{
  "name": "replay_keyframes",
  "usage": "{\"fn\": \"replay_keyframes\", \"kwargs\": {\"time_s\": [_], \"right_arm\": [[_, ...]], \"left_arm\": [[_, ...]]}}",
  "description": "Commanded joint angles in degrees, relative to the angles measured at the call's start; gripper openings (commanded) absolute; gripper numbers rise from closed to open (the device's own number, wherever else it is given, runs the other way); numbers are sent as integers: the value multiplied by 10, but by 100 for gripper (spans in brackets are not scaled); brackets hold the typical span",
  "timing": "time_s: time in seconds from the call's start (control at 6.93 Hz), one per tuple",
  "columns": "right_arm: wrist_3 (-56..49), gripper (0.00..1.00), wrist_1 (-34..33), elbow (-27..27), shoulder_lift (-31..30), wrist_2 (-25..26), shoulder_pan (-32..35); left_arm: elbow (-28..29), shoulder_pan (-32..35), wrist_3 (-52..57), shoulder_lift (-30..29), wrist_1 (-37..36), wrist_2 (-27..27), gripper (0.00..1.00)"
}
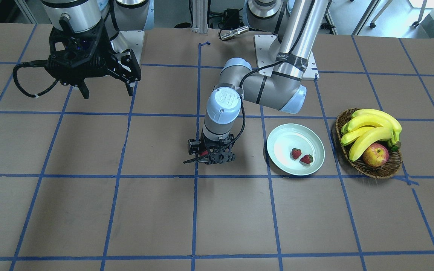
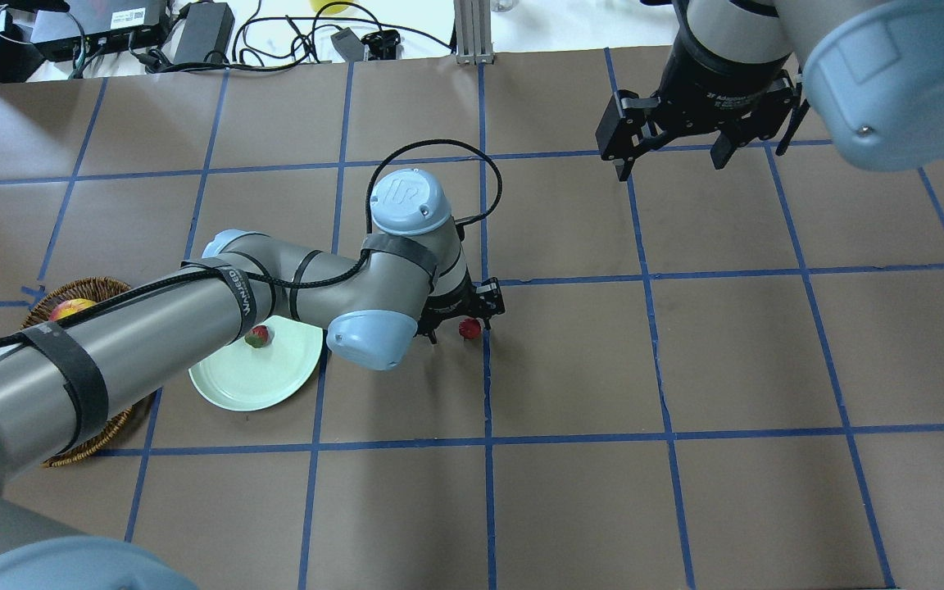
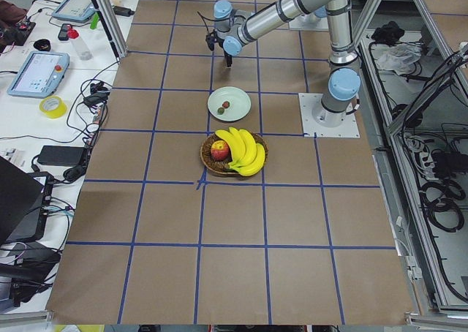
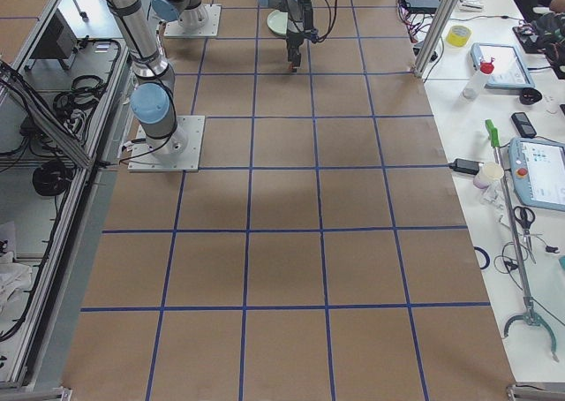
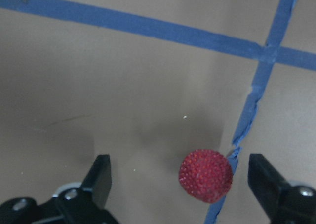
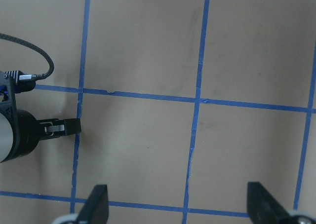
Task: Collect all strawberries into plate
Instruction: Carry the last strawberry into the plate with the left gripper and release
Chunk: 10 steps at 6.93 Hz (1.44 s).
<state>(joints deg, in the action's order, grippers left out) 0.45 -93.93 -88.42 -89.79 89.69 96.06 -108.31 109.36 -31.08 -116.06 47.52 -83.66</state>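
Note:
Two strawberries lie in the mint-green plate. In the overhead view only one of them shows in the plate; my left arm hides the other. The third strawberry lies on the table beside a blue tape line and also shows in the overhead view. My left gripper is open, low over the table, with its fingers on either side of this strawberry and not touching it. My right gripper is open and empty, held high and far from the fruit.
A brown wicker basket with bananas and a red-yellow apple stands just beyond the plate, away from the left gripper. It also shows in the overhead view. Blue tape lines grid the brown table.

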Motion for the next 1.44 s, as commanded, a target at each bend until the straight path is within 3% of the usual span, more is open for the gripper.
{"fn": "replay_keyframes", "kwargs": {"time_s": [0.0,0.14,0.43,0.72,1.01,1.3], "right_arm": [[1,100,0,0,0,0,0],[0,100,0,0,0,0,0],[3,100,0,1,0,0,0],[4,100,-1,4,0,0,0],[9,100,-3,6,0,0,0],[16,100,-4,7,0,0,1]], "left_arm": [[0,2,-3,0,2,1,31],[-1,5,-6,0,2,2,18],[1,10,2,15,-1,1,4],[28,-19,64,48,18,-8,4],[29,-101,197,93,83,-47,4],[23,-192,308,121,105,-72,4]]}}
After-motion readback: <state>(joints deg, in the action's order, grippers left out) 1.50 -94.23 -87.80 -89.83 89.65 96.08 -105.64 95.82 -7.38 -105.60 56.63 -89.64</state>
